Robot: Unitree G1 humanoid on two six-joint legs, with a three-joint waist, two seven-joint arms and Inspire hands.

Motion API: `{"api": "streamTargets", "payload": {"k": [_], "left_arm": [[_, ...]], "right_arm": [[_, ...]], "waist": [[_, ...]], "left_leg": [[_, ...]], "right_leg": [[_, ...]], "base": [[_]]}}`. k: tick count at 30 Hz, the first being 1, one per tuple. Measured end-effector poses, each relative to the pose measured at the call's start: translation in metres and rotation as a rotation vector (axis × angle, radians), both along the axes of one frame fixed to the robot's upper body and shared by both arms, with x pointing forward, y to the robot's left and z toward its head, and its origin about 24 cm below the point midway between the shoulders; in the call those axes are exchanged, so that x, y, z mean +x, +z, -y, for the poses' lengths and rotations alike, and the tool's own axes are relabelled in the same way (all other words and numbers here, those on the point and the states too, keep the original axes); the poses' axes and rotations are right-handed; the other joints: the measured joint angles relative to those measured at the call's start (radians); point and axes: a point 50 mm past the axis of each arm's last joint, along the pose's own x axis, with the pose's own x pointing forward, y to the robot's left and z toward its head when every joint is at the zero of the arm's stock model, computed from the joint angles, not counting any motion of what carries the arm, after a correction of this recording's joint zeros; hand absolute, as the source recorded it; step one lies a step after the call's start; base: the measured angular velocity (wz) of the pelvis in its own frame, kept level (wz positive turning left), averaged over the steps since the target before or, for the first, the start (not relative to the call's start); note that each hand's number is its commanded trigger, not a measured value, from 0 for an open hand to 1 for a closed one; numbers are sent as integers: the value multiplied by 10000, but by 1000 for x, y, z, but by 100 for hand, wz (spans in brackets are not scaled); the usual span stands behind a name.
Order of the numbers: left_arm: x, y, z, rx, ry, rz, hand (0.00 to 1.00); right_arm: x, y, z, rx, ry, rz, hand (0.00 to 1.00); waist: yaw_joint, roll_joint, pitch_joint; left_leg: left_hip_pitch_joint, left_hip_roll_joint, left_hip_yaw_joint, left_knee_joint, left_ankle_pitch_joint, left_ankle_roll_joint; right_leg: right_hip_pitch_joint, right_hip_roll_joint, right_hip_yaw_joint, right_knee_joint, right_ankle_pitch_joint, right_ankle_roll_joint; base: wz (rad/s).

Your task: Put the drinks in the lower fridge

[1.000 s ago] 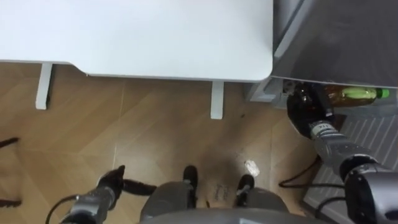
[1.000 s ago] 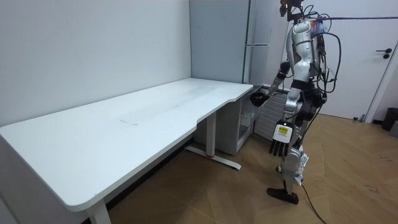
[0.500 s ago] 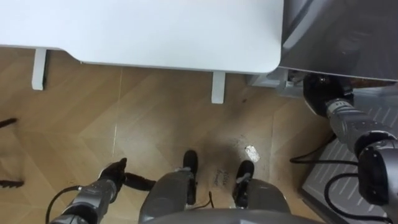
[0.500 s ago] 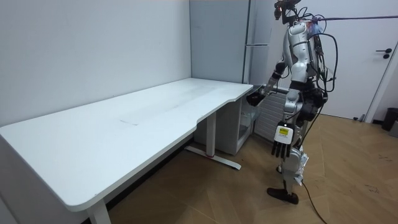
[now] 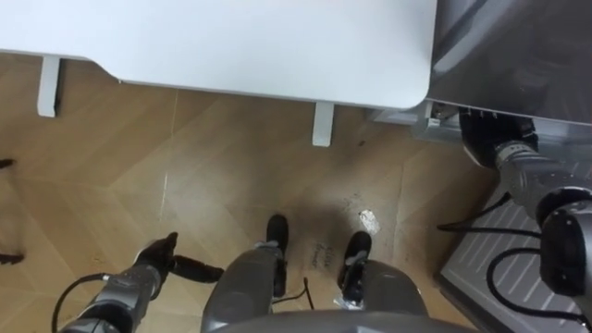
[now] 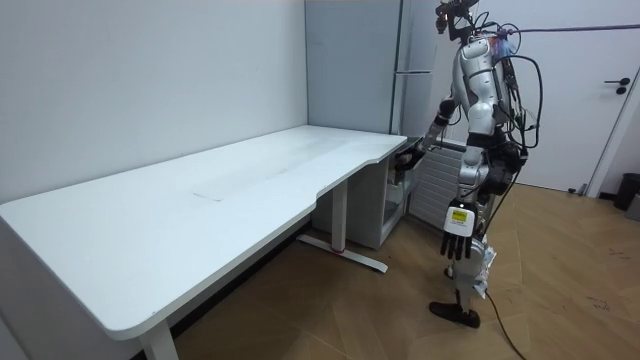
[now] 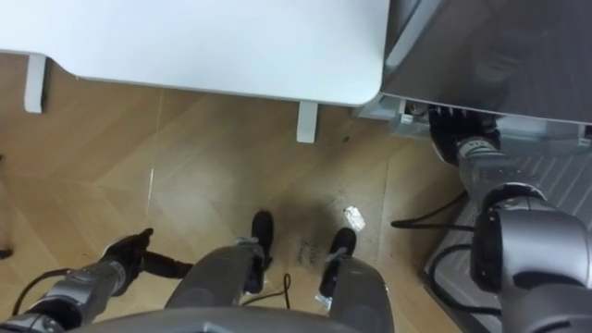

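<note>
Left hand (image 6: 455, 228): fingers (image 6: 455, 245) released and straight, pointing down beside the thigh and holding nothing. In the eye views it shows at the lower left, above the wooden floor (image 5: 231, 157).
Right hand (image 5: 485, 141): reached forward to the lower fridge (image 6: 380, 210), its front end tucked under the edge of the grey upper door (image 5: 518, 46). Whether it is released or grasping cannot be told.
Drink: its place cannot be told, because the right hand's front end is hidden at the fridge.
Lower fridge: a low, pale-framed compartment just beside the end of the bench (image 5: 231, 42), beneath the tall grey door.
Bench: white, with its rounded corner next to the fridge.
Ribbed grey panel (image 5: 490, 268): low at the robot's right, below the right arm.
Robot: stands upright at the bench's end, facing the fridge.
</note>
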Motion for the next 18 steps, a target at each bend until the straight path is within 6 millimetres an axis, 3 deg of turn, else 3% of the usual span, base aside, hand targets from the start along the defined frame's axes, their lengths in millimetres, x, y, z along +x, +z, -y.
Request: {"api": "streamTargets", "payload": {"k": [18], "left_arm": [[-2,0,-1,23,28,-7,0]], "right_arm": [[-8,-7,2,-149,87,-344,0]], "waist": [[111,52,-38]], "left_leg": [[356,4,6,115,8,0]], "right_leg": [[437,7,-5,-36,0,-1]], "base": [[0]]}}
